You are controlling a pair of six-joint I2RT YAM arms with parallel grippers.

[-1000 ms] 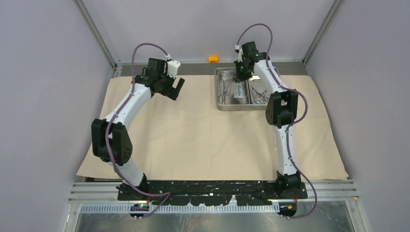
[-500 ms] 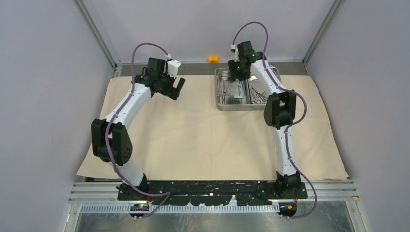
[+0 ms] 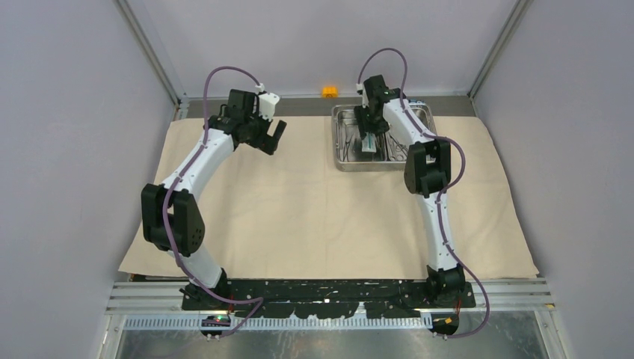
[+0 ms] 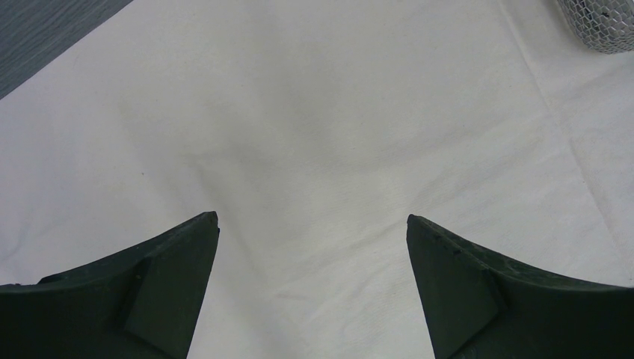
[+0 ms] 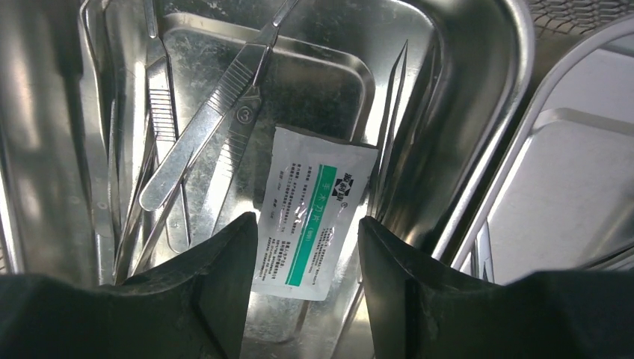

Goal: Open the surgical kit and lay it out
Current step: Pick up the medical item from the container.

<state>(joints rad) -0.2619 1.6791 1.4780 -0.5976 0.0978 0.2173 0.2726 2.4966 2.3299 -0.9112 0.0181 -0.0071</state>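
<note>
- Right wrist view: right claw (image 5: pixel 308 224) open, straddling the packet (image 5: pixel 318 202) lying flat in the tray (image 5: pixel 490 82).
- Risk: closing may skid off the thin packet or snag nearby handles (image 5: pixel 202 127).
- Left claw (image 4: pixel 312 224): open above the cloth (image 4: pixel 314 112).

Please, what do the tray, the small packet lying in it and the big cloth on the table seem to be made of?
The tray: polished steel by its look, with mirror-like reflections on its walls. The packet: probably coated paper or a foil laminate; it is thin and flat, white with a teal band. The cloth: woven fabric, matte beige, with soft creases.
</note>
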